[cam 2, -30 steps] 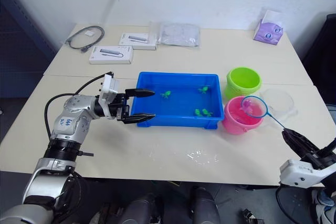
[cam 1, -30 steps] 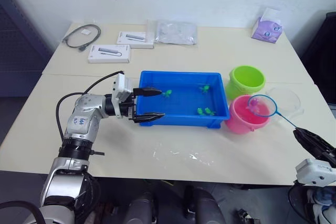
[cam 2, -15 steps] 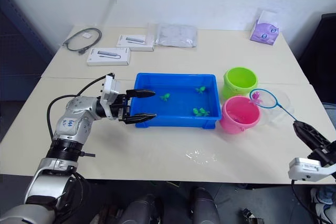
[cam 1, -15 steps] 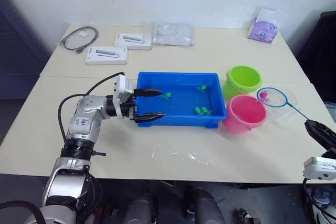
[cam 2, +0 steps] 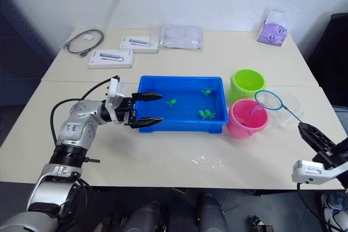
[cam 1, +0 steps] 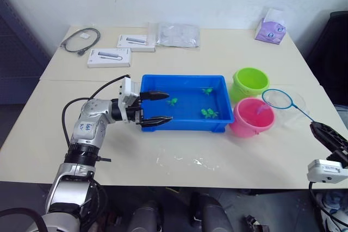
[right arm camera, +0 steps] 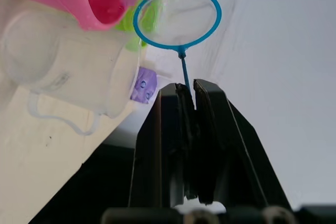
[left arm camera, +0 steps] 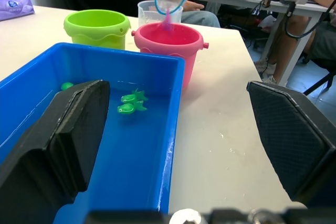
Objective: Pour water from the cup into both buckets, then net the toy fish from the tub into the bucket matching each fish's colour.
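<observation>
The right gripper (right arm camera: 188, 98), pinching the net (cam 1: 276, 99) by its handle, is holding it now emptied above the pink bucket (cam 1: 252, 117) near the desk's right edge, the pink fish apparently dropped inside.

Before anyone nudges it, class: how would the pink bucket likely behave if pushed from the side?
The pink bucket looks like thin plastic, so probably light and apt to slide on the smooth table. Any water inside would add weight and might slosh. It stands close to the blue tub and green bucket, which would likely stop it.
</observation>
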You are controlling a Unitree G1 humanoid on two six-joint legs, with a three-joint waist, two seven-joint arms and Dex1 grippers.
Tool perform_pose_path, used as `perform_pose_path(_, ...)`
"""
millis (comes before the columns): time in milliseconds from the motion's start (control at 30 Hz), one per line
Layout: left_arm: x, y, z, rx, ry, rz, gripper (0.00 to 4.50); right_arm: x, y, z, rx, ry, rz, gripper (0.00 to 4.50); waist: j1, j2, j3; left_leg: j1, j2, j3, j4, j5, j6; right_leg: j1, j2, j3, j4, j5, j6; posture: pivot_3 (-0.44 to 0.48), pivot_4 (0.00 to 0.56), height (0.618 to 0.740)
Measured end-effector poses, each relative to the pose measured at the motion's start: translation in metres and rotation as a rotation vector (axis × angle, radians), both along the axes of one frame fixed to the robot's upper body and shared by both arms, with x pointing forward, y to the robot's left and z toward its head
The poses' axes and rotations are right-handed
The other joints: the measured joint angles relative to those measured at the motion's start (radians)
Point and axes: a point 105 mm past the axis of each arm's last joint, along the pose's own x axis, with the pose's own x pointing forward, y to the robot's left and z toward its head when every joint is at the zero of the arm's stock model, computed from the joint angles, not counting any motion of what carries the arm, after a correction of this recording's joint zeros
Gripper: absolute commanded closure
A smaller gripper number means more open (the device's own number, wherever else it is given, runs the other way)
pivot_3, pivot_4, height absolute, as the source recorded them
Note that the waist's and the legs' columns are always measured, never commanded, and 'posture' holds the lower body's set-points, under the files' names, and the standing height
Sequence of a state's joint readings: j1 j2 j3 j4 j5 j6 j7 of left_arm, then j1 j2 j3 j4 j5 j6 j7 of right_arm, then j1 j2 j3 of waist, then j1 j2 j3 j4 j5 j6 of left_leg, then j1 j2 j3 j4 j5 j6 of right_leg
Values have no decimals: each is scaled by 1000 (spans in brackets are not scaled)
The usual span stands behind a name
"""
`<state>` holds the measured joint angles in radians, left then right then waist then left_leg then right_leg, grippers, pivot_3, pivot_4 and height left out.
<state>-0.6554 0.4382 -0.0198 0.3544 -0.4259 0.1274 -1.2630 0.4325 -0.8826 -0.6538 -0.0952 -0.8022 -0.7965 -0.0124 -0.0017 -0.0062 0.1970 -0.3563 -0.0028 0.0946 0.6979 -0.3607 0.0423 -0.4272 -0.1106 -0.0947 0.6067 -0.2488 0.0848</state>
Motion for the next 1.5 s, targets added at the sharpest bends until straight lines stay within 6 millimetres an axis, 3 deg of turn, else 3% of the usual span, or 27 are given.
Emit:
perform_pose_path(100, -3, -4, 2, -1, -14, -21, 9, 0, 10, -10, 11, 36, 37, 4500, 2, 0, 0, 0, 0, 0, 0, 0, 0, 0, 0, 0, 0, 0, 0, 0, 150, 740)
perform_pose_path(200, -5, -7, 5, -5, -30, -31, 9, 2, 1, 1, 20, -14, -9, 4500, 1, 0, 0, 0, -1, 0, 0, 0, 0, 0, 0, 0, 0, 0, 0, 0, 150, 740)
perform_pose_path(333, -4, -7, 6, -7, -30, -26, 9, 2, 9, 12, 188, -8, 22, 4500, 0, 0, 0, 0, 0, 0, 0, 0, 0, 0, 0, 0, 0, 0, 0, 0, 150, 740)
perform_pose_path(500, -3, -1, 8, 12, -40, 2, 9, 15, 42, 36, 528, 115, 128, 4500, -4, 0, 0, 2, 1, 0, 1, 0, 0, 1, 0, 1, 2, 0, 0, 0, 150, 740)
perform_pose_path(633, -1, 12, 7, 31, -40, 44, 9, 34, 77, 45, 950, 378, 175, 4500, 0, 0, 0, 1, 1, -1, 1, 0, 1, 1, -2, -1, 2, 0, -1, 0, 150, 740)
perform_pose_path(767, 2, 20, 3, 29, -26, 77, 9, 54, 106, 52, 1148, 572, 142, 4500, 3, 0, 0, -1, 0, -2, 2, -1, 1, -1, -4, -2, 2, 0, -1, 0, 150, 740)
perform_pose_path(833, 2, 21, 3, 29, -29, 81, 9, 63, 109, 53, 1133, 603, 75, 4500, 9, 0, 0, -2, 0, -4, 2, -1, 2, -1, -4, -5, 1, 0, -1, 0, 150, 740)
perform_pose_path(1100, 2, 31, 1, 39, -26, 124, 9, 89, 119, 37, 699, 610, -72, 4500, 22, 0, 0, -14, -1, -3, 4, 0, 2, -11, -4, -9, 4, 1, 0, 0, 150, 740)
perform_pose_path(1200, 2, 35, -1, 40, -20, 142, 9, 109, 118, 46, 506, 522, -95, 4500, 20, 0, 0, -14, -2, -1, 4, 0, 3, -12, -3, -12, 4, 1, 1, 0, 150, 740)
perform_pose_path(1333, 2, 35, -1, 39, -21, 143, 9, 120, 121, 58, 313, 458, -113, 4500, 20, 0, 0, -15, -1, -1, 4, 0, 3, -13, -2, -13, 4, 1, 1, 0, 150, 740)
perform_pose_path(1500, 2, 35, -1, 39, -20, 144, 9, 122, 128, 30, 217, 583, -134, 4500, 22, 0, 0, -16, -2, -1, 4, 0, 3, -13, -1, -13, 4, 1, 2, 0, 150, 740)
